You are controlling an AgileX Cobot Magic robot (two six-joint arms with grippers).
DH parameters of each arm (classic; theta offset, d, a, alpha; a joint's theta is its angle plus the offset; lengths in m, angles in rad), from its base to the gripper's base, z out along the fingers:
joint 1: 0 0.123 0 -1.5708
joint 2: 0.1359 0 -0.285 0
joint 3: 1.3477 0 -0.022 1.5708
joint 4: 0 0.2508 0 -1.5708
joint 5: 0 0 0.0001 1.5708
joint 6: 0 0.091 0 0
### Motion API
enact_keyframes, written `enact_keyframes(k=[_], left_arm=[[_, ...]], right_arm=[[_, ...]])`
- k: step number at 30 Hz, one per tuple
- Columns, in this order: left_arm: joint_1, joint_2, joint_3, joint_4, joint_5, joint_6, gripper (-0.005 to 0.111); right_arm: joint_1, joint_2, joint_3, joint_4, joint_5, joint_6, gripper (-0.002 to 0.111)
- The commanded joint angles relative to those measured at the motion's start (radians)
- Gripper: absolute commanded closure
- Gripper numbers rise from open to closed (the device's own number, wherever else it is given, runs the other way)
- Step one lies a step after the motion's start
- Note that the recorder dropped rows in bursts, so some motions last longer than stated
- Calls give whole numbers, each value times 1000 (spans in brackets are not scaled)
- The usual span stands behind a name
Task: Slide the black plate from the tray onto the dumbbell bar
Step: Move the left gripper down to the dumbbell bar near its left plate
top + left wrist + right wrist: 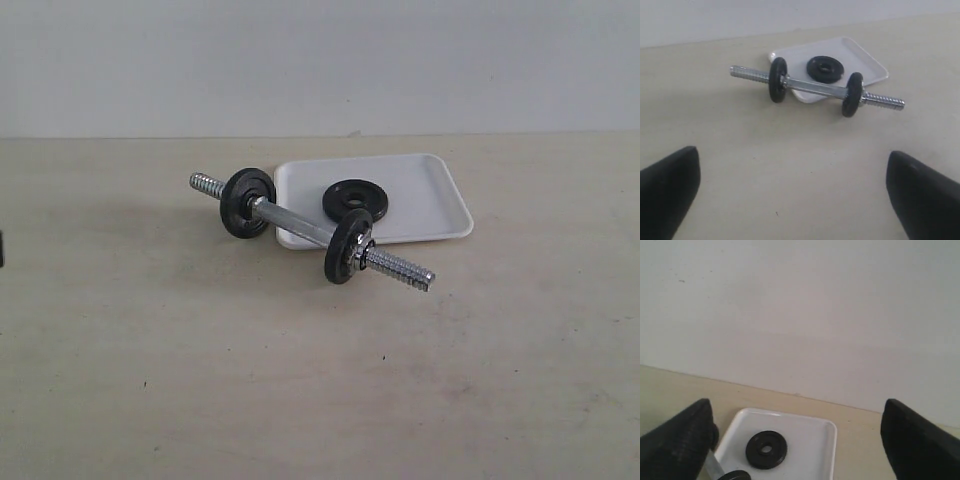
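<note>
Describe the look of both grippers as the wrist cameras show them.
The left gripper shows two matte black fingers, broad and tapering to rounded tips. The right gripper has the same black tapered shape, and both of its fingers look smooth and blurred. No cables or markings show on them.

Overall level: bright, even, diffuse; no hard-edged light anywhere.
Tray (425, 200): brightest area, near washed out; its rim barely separates from its floor.
Shadows: soft faint grey on the table (300, 380) just in front of the tray, under the dumbbell bar (298, 223).
Glare: small highlights on the bar's chrome.
Exterior sharpness: slightly soft, grainy.
Left wrist focus: clear near the tray; fingers (667, 192) blurred, black, featureless.
</note>
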Motion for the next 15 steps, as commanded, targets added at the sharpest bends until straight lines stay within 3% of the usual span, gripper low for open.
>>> enact_keyframes(k=[1, 4, 9, 15], left_arm=[[-5, 161, 0, -276, -35, 361, 13], [-5, 273, -37, -443, -24, 629, 13], [-16, 455, -163, -560, 82, 893, 13], [-162, 655, -379, -571, 77, 1058, 13]], right_arm=[[0, -1, -10, 167, 102, -198, 26], [0, 6, -10, 275, 200, -308, 26], [0, 19, -10, 329, 300, -353, 26], [24, 19, 19, 347, 301, -383, 26]])
